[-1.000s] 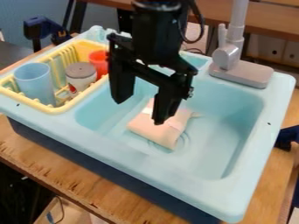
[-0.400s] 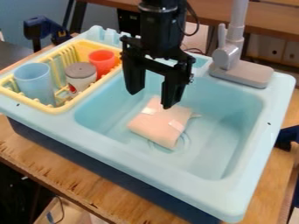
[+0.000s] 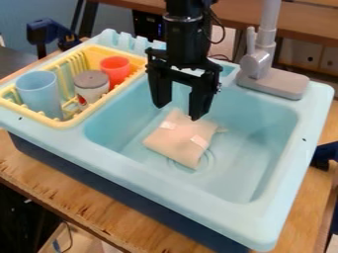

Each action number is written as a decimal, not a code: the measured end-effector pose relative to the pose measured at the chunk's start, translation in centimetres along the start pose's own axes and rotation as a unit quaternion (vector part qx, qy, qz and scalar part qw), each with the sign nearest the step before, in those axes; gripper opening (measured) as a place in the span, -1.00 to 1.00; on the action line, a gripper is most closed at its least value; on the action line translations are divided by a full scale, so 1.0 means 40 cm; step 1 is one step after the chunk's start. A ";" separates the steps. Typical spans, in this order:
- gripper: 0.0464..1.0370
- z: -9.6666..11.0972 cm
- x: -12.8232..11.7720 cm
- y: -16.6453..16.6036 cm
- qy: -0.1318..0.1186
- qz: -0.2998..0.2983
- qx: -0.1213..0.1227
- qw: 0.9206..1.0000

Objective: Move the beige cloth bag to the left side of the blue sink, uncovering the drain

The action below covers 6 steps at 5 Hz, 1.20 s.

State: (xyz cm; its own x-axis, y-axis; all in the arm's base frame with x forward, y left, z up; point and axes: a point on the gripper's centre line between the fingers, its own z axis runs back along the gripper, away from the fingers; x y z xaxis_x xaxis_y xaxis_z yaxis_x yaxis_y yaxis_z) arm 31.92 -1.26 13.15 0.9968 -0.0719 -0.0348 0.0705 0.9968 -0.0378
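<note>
The black gripper [image 3: 178, 111] hangs over the back part of the light blue sink [image 3: 254, 163], its two fingers spread apart with nothing between them. Below it, a pale pink-beige pouch-like bundle [image 3: 174, 142] with two whitish patches lies on the sink's floor. The right fingertip overlaps the bundle's back edge in the view; whether they touch, I cannot tell.
Left of the basin, a yellow rack [image 3: 63, 122] holds a blue cup [image 3: 41, 94], a grey-lidded white container [image 3: 91, 88] and a red cup [image 3: 115, 70]. A grey faucet [image 3: 272, 81] stands at the back right.
The gripper has moved back and a little to the right, uncovering more of the bundle and the red cup. Its fingers stay apart; the bundle keeps its place.
</note>
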 end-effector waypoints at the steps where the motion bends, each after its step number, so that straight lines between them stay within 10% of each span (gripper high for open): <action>1: 0.93 -0.021 0.014 0.005 0.015 0.004 0.018 1.000; 6: 0.93 -0.130 0.012 0.012 0.012 -0.012 0.041 0.999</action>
State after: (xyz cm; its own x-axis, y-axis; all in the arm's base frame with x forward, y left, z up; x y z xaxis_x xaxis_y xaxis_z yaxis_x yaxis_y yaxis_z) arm 32.22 -1.01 7.90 0.9938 -0.0947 -0.0581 0.0972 0.9943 0.0431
